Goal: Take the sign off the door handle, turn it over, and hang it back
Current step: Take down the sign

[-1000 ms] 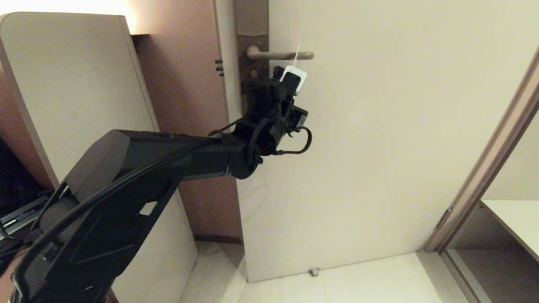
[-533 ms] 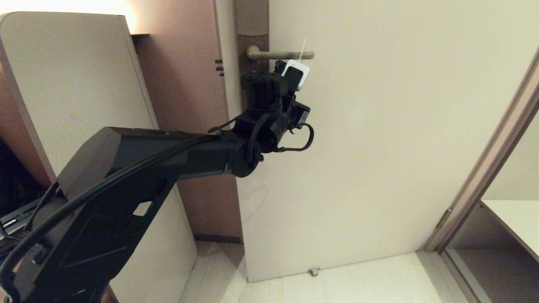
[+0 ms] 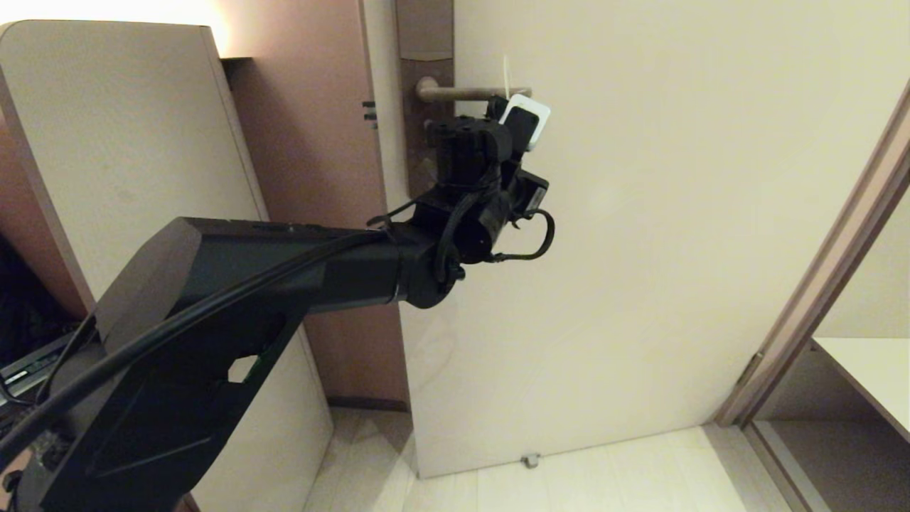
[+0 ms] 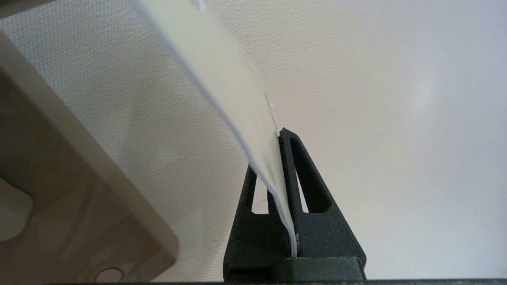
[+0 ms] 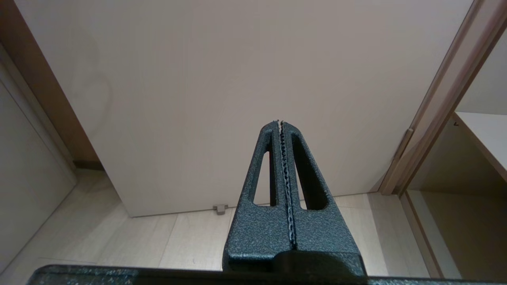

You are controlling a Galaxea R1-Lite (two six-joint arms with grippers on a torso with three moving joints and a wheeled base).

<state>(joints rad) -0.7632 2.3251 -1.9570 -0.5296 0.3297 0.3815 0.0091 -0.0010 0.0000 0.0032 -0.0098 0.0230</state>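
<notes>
Cream door panel (image 3: 640, 213) fills the background. One sign (image 3: 534, 114) is clamped edge-on in the left gripper (image 4: 282, 136), just below the tip of the single door handle (image 3: 473, 92). Whether its hole is clear of the lever cannot be told; turning and rehanging appear undone. One right gripper (image 5: 280, 123) is parked low, clenched on nothing.

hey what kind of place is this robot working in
Probably a hotel room entry, though that is a guess. A cream door carries a lever door handle on a tall plate, the left gripper holds a white hanger sign by it, and an open closet stands beside.
</notes>
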